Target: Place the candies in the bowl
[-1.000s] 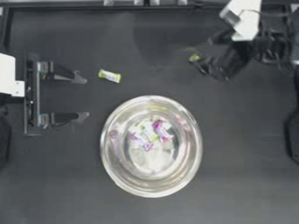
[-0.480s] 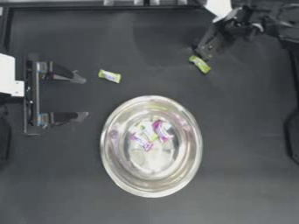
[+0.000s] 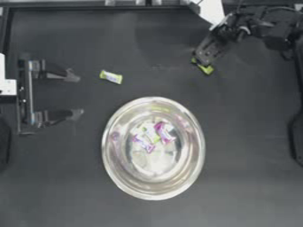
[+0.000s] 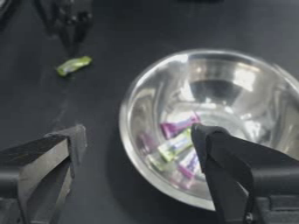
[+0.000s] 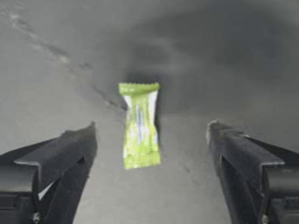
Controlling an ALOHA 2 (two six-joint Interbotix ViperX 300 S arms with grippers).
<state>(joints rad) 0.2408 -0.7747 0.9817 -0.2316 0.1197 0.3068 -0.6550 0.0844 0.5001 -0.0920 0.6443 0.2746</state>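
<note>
Candies were split between the bowl [image 3: 153,148] and the bare table [image 3: 71,186]. Three lay in the bottom of the bowl, which sat a little toward the near edge from the middle of the table: a pink-purple sweet [image 4: 178,126], a yellow-green sweet [image 4: 175,147] beside it and a second pink-purple sweet [image 4: 188,163], all close together and partly doubled by reflections in the metal.

Two more yellow-green ones remained outside. One, the left loose candy [image 3: 110,77], lay on the table between the bowl and the far left corner, well apart from the bowl's rim. The other, the right loose candy [image 5: 140,125], lay flat near the far edge, toward the far right corner.

The right gripper [image 5: 152,146] hung over that right loose candy with its jaws wide apart, one on each side of the wrapper and neither touching it; it held nothing. From above, only the ends of the sweet showed past the gripper.

The left gripper [image 3: 71,95] was parked near the left edge of the table, jaws spread wide and holding nothing, pointed toward the bowl.
</note>
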